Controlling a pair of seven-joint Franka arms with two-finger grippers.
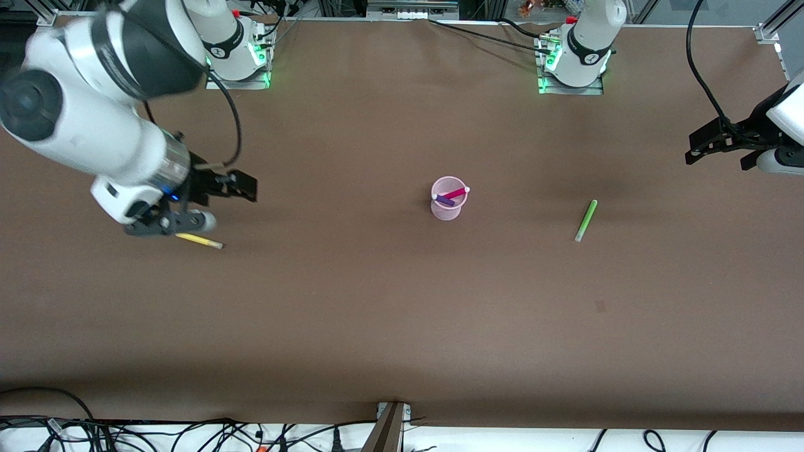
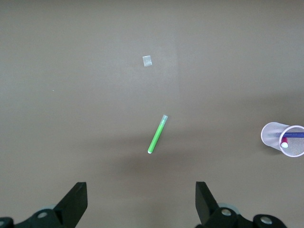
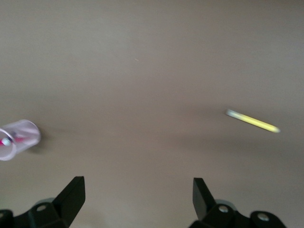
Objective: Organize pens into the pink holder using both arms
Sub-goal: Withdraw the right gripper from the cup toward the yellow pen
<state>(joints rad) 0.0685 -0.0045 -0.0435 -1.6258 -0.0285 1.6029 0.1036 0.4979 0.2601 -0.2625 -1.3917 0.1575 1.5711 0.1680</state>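
The pink holder [image 1: 449, 210] stands mid-table with a magenta pen [image 1: 457, 193] and a dark purple pen [image 1: 445, 201] leaning inside it. A green pen [image 1: 586, 220] lies flat toward the left arm's end; the left wrist view shows this green pen [image 2: 157, 134] and the holder [image 2: 284, 139]. A yellow pen [image 1: 200, 241] lies flat toward the right arm's end. My right gripper [image 1: 246, 187] hangs open and empty high above the table. The right wrist view shows the yellow pen [image 3: 252, 121] and the holder [image 3: 18, 138]. My left gripper [image 1: 716, 152] is open and empty over the table's end.
A small pale mark [image 2: 147, 61] sits on the brown table cover [image 1: 377, 314], nearer the front camera than the green pen. Cables run along the table's front edge, where a bracket [image 1: 391, 424] sticks up.
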